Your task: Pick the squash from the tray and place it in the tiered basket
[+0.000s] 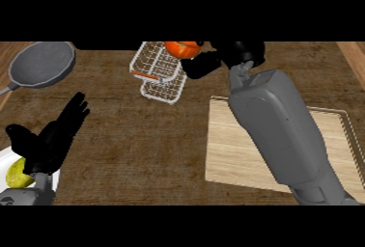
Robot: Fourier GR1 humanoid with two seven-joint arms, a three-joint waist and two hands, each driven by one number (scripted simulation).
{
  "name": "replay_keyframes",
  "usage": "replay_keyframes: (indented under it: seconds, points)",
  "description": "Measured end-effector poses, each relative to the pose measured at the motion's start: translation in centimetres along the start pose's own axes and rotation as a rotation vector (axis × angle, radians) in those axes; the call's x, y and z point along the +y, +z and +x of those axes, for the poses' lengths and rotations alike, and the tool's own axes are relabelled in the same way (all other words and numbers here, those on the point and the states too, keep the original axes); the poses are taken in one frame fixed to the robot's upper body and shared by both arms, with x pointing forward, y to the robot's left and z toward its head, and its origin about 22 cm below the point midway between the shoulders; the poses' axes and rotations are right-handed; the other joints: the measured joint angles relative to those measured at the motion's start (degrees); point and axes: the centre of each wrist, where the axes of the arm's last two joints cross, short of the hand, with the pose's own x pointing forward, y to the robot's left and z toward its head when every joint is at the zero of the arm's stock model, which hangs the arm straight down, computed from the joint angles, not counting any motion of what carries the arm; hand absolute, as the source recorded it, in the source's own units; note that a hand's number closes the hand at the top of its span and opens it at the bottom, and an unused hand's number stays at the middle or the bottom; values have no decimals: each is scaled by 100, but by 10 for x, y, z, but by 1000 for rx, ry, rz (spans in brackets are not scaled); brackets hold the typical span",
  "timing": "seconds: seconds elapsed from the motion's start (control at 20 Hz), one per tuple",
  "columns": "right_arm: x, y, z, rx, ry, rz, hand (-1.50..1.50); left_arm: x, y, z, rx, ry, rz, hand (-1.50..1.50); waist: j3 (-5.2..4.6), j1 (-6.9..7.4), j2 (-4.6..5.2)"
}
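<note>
Across the whole view runs the brown bench, and every place below is given from the wooden tray lying on its right part. Over the tray, slanting up and away from the near edge, lies the grey right forearm. Far to the tray's left is the black left hand, fingers straight and spread, holding nothing. Up and far left of the tray lies a dark frying pan. Up and left of the tray stands the white wire tiered basket. Just above the tray's far edge the right hand is curled round the orange squash, held over the basket's far side. Far left, near the lower edge, sits a yellow-green fruit.
</note>
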Motion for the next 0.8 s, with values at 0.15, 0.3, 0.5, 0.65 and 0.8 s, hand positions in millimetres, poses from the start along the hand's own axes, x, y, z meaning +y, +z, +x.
replay_keyframes:
  seconds: [0.15,0.3,0.5,0.65,0.8]
  points:
    - [15,-13,18,18,3,11,150,-2,1,0,4,3,-11,0,0,22,6]
    - [27,-24,25,37,10,30,150,4,-2,4,1,7,-7,0,-1,24,9]
    - [40,-36,28,81,11,56,150,1,-4,4,2,5,-16,0,-1,40,14]
    - [51,-40,27,103,17,70,150,1,-2,-2,2,6,-15,0,0,52,19]
    - [61,-45,22,104,27,66,150,0,-2,-1,2,7,-14,0,0,68,23]
